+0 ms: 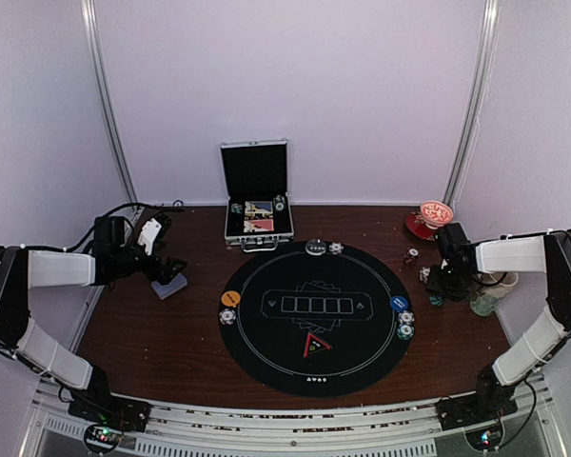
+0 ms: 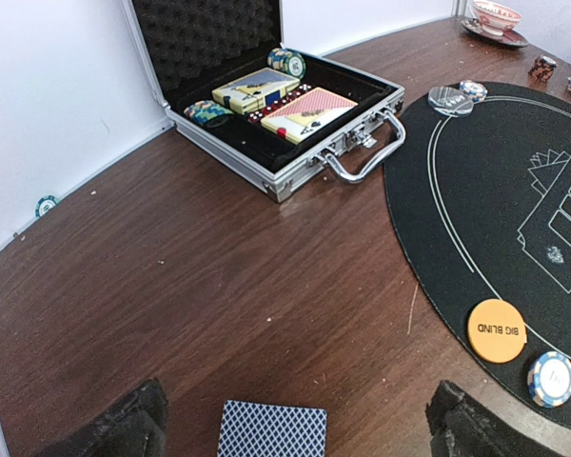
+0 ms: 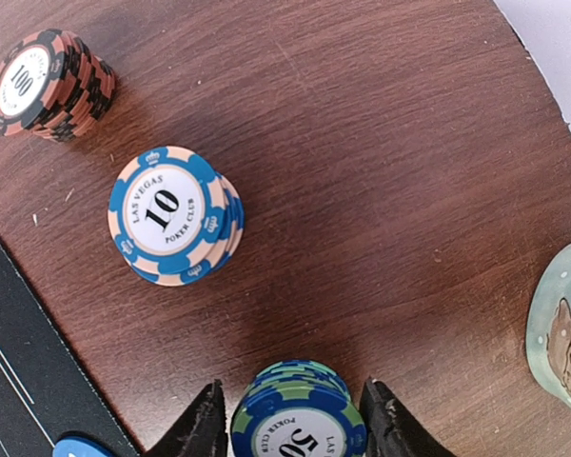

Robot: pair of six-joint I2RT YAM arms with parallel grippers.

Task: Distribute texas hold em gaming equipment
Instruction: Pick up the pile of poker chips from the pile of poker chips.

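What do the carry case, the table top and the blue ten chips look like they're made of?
Carry case: likely aluminium, bright silver ribbed edging, shiny handle; black egg-crate foam lining the lid. Table top: dark wood or wood-look laminate, streaky grain, slight sheen. Blue ten chips: plastic or clay composite, matte striped edges, smoother printed centre label.

Robot lab test cell imo: white panel walls [image 1: 285, 95] w/ metal uprights [image 1: 109, 105] left+right, alu rail [image 1: 295, 426] along near edge, arm bases [image 1: 109, 411] bolted on.

Green 50 chips [image 3: 298, 419] stood stacked just off the black mat's [image 3: 19, 376] right edge, near a blue 10 stack [image 3: 171, 217] and a black 100 stack [image 3: 48, 84]
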